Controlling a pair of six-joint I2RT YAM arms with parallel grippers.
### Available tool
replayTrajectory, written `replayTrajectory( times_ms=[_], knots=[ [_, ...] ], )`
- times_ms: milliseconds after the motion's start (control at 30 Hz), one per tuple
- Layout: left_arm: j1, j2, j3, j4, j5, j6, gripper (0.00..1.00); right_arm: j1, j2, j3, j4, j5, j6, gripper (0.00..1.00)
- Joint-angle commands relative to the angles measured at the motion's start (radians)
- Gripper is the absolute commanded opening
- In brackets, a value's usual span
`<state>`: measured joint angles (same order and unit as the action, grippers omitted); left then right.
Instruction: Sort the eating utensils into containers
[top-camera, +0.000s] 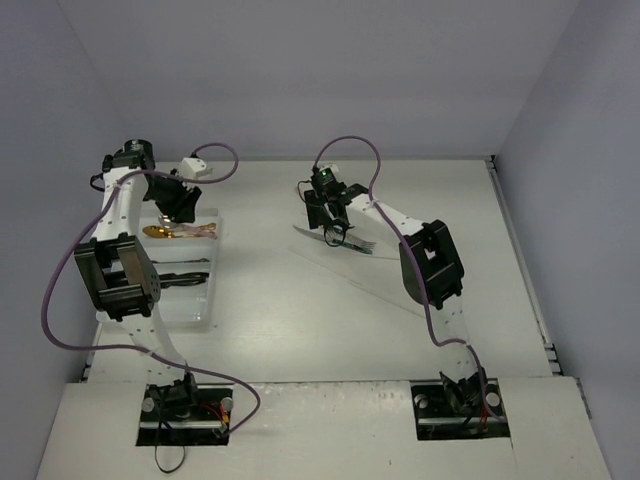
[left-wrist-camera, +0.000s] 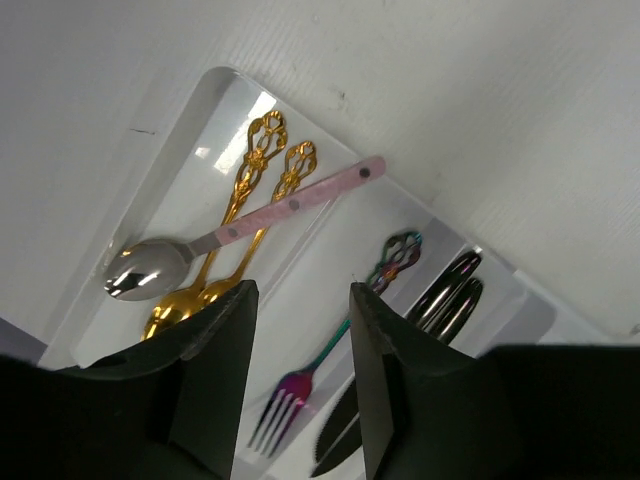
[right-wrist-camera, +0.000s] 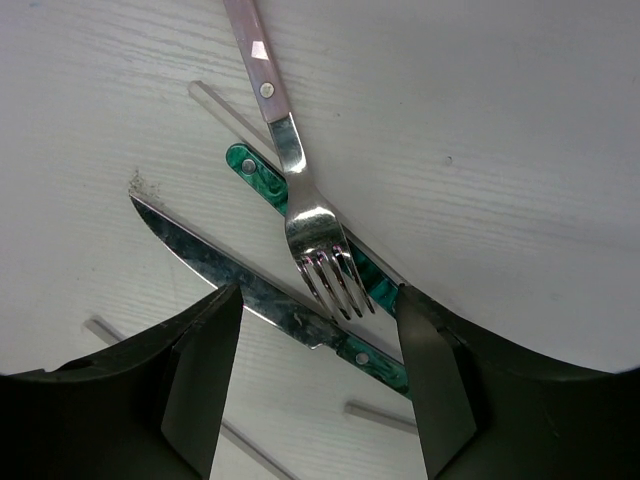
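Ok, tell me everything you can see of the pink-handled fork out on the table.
The fork has a shiny silver metal head with four tines and a pale pink, plastic-looking handle with a silver rivet. It lies loose on the white table, its neck crossing over a green-handled utensil. Its tines point toward the right gripper, whose open jaws stand either side without touching, and end close by a green-handled knife.

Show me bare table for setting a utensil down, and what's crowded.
Free: the table between the tray and the right arm, and the stretch right of that arm. Crowded: under the right gripper, where the pink-handled fork, green-handled knife and clear sticks overlap.
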<state>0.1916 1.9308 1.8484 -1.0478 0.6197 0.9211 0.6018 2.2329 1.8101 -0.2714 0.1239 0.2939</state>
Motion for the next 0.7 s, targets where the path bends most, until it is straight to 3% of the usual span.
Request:
replayTrajectory(
  times_ms=[0, 200, 367, 667],
  knots=[
    [0.029, 0.013, 0.035, 0.03, 0.028, 0.335, 0.37, -0.005, -0.138, -0.03, 0.011, 0.002, 0.01, 0.61],
    [0.034, 0.163, 0.183, -0.159, -0.002, 0.641, 0.36, -0.005, -0.196, -0.082, 0.008, 0.005, 0.015, 0.62],
    [0.035, 0.213, 0.193, -0.229, -0.044, 0.85, 0.35, -0.007, -0.245, -0.132, 0.003, 0.026, 0.026, 0.63],
    [0.035, 0.287, 0.234, -0.259, -0.084, 0.942, 0.34, -0.007, -0.266, -0.155, -0.009, 0.033, 0.041, 0.64]
  ],
)
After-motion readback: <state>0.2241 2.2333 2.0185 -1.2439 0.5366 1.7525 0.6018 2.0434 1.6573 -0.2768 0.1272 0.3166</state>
